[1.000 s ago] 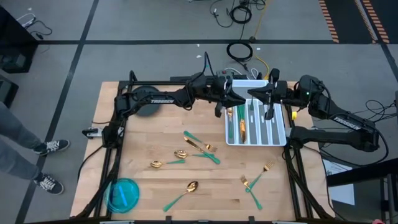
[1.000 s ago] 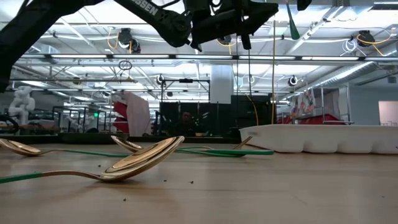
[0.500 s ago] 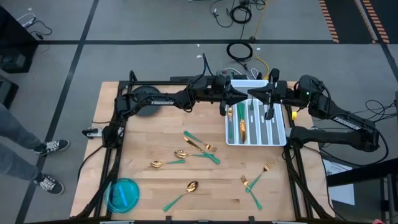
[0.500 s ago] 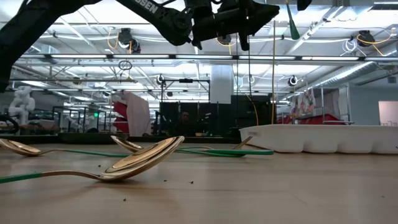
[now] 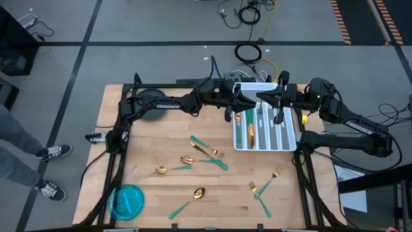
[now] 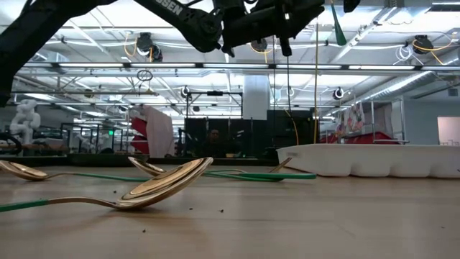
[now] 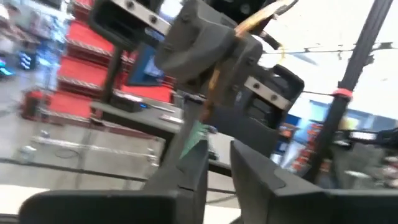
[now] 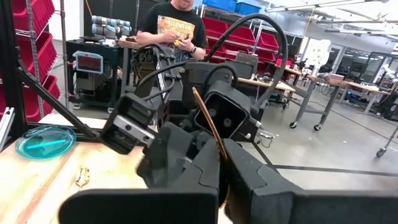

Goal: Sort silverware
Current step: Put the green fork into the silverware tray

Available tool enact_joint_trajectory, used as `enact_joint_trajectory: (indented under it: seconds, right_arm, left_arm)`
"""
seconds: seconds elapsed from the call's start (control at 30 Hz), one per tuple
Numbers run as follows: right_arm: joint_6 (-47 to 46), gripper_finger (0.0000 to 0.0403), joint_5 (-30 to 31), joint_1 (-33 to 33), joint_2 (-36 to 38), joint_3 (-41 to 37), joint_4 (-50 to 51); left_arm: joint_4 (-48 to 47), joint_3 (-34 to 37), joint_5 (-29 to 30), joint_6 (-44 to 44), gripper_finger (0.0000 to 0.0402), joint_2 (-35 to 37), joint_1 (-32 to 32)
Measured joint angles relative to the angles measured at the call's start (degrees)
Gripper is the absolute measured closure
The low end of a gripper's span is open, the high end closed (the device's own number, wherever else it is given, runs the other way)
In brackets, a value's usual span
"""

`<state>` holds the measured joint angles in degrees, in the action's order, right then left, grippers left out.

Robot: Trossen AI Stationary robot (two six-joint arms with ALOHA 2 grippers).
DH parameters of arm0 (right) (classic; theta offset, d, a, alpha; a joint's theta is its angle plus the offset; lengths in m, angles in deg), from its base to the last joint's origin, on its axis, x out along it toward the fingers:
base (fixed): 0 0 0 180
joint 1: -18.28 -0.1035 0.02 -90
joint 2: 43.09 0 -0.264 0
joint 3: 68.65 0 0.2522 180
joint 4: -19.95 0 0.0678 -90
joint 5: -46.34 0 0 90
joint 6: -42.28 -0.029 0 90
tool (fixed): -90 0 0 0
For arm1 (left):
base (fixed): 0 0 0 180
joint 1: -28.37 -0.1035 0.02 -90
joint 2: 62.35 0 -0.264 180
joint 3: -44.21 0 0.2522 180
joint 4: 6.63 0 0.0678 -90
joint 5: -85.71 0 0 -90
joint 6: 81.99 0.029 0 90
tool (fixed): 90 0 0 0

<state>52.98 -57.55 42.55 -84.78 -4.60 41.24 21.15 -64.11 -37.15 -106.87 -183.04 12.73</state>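
Note:
Both grippers meet in the air over the far left corner of the white divided tray point(image 5: 265, 149). My right gripper point(image 5: 261, 96) point(image 8: 221, 165) is shut on one piece of silverware, whose gold shaft point(image 8: 208, 121) points up. My left gripper point(image 5: 248, 98) point(image 7: 219, 155) faces it, open by a narrow gap. The piece's green handle point(image 7: 194, 134) lies beside one left finger. Other forks and spoons lie flat on the wooden table: a fork point(image 5: 206, 149), spoons point(image 5: 187, 160) point(image 5: 193, 196) and two forks point(image 5: 264, 187). Some pieces lie in the tray's slots point(image 5: 250, 132). My left gripper: I cannot tell whether a finger touches the green handle point(image 7: 194, 134); the handle is not in the gap. My right gripper pinches the piece's gold shaft point(image 8: 214, 146) between its two fingers, roughly level, coming from the table's right. The piece is lifted clear, and its green end hangs down near the left gripper.
A round blue-green dish point(image 5: 127, 200) sits at the table's near left corner. Cables lie on the floor beyond the far edge. A person's legs point(image 5: 19, 154) show left of the table, and a person point(image 8: 174, 25) stands in the room behind.
My left gripper has risen slightly and edged toward the right gripper. The right gripper and the piece it holds have kept still.

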Motion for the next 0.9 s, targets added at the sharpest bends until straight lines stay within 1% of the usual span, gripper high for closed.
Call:
enact_joint_trajectory:
  seconds: [0.1, 0.17, 0.23, 0.33, 0.53, 0.67, 0.9]
  right_arm:
    - [0.3, 0.0403, 0.0, 0.0, 0.0, 0.0, 0.0]
    - [0.4, 0.0403, 0.0, 0.0, 0.0, 0.0, 0.0]
    - [0.5, 0.0403, 0.0, 0.0, 0.0, 0.0, 0.0]
    - [0.1, 0.0403, 0.0, 0.0, -0.3, 0.0, -0.1]
    - [-0.3, 0.0403, -0.7, 0.0, -2.3, 0.0, -2.0]
    - [-0.7, 0.0403, -2.8, 0.0, -4.2, 0.0, -4.6]
    - [-0.2, 0.0403, -3.0, 0.0, -5.0, 0.0, -5.9]
  left_arm:
    - [-0.7, 0.0, 0.2, -1.7, 0.0273, 0.0, -0.1]
    - [-1.1, 0.0, 3.9, -1.8, 0.0239, 0.0, -0.1]
    - [-1.3, 0.0, 6.2, -1.7, 0.021, 0.0, 0.0]
    - [-2.4, 0.0, 9.9, -1.6, 0.0184, 0.0, 0.0]
    - [-2.8, 0.0, 12.0, 0.1, 0.0176, 0.0, 0.1]
    - [-2.6, 0.0, 12.2, 0.2, 0.0175, 0.0, 0.6]
    - [-1.9, 0.0, 12.1, 0.2, 0.0175, 0.0, 0.9]
